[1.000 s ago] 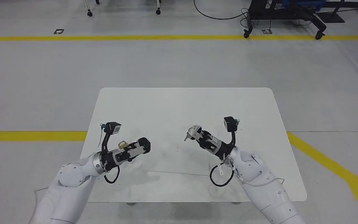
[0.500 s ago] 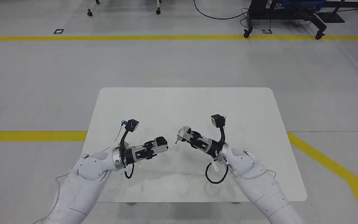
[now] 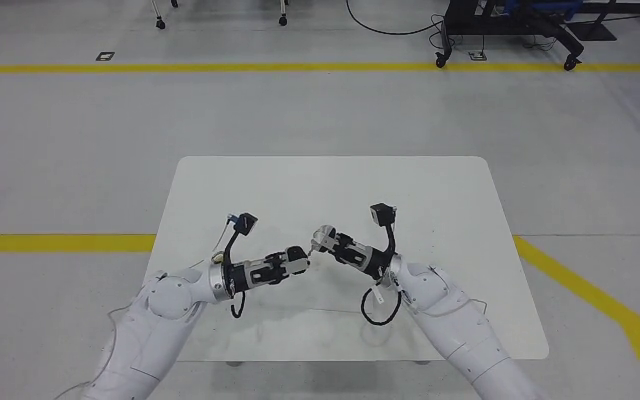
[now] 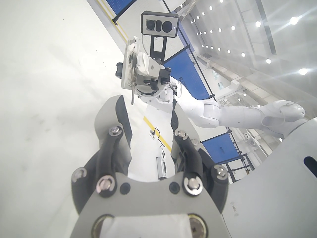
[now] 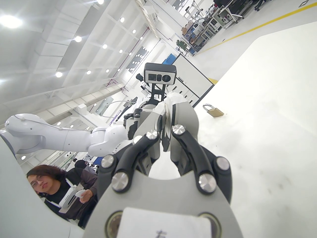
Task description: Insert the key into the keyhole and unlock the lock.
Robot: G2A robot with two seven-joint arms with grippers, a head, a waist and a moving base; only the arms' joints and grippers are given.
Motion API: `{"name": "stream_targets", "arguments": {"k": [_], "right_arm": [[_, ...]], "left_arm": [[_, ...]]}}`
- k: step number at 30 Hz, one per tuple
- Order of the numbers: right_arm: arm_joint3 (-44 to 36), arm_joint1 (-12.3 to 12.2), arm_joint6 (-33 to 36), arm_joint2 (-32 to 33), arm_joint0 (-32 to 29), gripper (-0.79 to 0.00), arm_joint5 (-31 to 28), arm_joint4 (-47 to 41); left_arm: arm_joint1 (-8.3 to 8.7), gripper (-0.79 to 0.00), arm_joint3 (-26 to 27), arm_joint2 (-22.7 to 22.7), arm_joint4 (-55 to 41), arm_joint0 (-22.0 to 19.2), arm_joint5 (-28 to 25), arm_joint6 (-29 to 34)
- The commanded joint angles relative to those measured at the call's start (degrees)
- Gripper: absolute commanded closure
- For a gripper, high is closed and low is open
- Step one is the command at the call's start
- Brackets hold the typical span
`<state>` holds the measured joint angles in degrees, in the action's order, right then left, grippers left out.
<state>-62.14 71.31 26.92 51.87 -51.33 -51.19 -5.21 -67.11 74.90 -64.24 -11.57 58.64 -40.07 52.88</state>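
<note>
My right gripper (image 3: 320, 240) hangs over the middle of the table, shut on a thin metal key (image 4: 133, 96). The key's blade sticks out past the taped fingertips (image 4: 138, 60). In the right wrist view the key (image 5: 165, 122) shows edge-on between the closed fingers of that gripper (image 5: 166, 115). My left gripper (image 3: 297, 256) faces it from a short way off, almost tip to tip. It stands open (image 4: 148, 110) with nothing between its fingers. A brass padlock (image 5: 213, 111) with a closed silver shackle lies flat on the table, beyond the left gripper.
The white table (image 3: 430, 190) is bare across its far half and right side. Both arms come in over its near edge. Around it lies grey floor with yellow lines (image 3: 300, 68).
Both arms have swung inward toward the table's middle, the left one rightward and the right one leftward. The two grippers now nearly meet. The right one has kept hold of the key.
</note>
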Motion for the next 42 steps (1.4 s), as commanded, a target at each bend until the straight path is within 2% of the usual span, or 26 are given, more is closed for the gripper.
{"name": "stream_targets", "arguments": {"k": [1, 6, 15, 18, 20, 22, 23, 37, 39, 42], "right_arm": [[0.19, 0.14, 0.0, -0.08, 0.05, 0.0, -0.07, 0.0], [0.38, 0.44, 0.42, -0.36, 0.16, 0.0, 0.08, -0.07], [0.61, 0.75, 1.37, -0.38, 0.2, 0.0, 0.23, 0.06], [0.59, 0.84, 1.65, -0.35, 0.16, 0.0, 0.25, 0.08], [0.57, 0.87, 1.81, -0.28, 0.16, 0.0, 0.28, 0.2], [0.51, 0.9, 2.08, -0.24, 0.12, 0.0, 0.24, 0.41], [0.42, 0.91, 2.25, -0.24, 0.09, 0.0, 0.18, 0.53], [-0.81, 0.51, 7.42, 0.32, -0.47, -0.009, -0.96, -0.84], [-1.26, 0.42, 8.04, 0.42, -0.72, -0.052, -1.06, -1.09], [-1.63, 0.28, 9.02, 0.57, -0.95, -0.175, -0.66, -1.49]], "left_arm": [[-0.02, -0.382, -0.31, 0.36, -0.17, -0.21, 0.18, 0.08], [-0.03, -0.366, -0.79, 0.95, -0.13, -0.75, 0.48, 0.2], [0.05, -0.237, -1.2, 1.48, -0.65, -0.88, 1.08, 0.03], [0.11, -0.182, -1.42, 1.48, -0.69, -0.93, 1.43, -0.04], [0.15, -0.117, -1.42, 1.55, -0.77, -0.95, 1.6, 0.06], [0.19, -0.018, -1.48, 1.6, -0.78, -0.92, 1.93, 0.07], [0.21, 0.0, -1.56, 1.69, -0.78, -0.91, 2.28, 0.24], [1.03, 0.0, -2.25, 0.27, -0.77, -0.95, 3.15, 2.69], [1.1, 0.0, -2.34, 0.32, -0.6, -1.03, 3.47, 2.96], [1.22, 0.0, -2.42, 0.31, -0.12, -1.15, 3.39, 3.33]]}}
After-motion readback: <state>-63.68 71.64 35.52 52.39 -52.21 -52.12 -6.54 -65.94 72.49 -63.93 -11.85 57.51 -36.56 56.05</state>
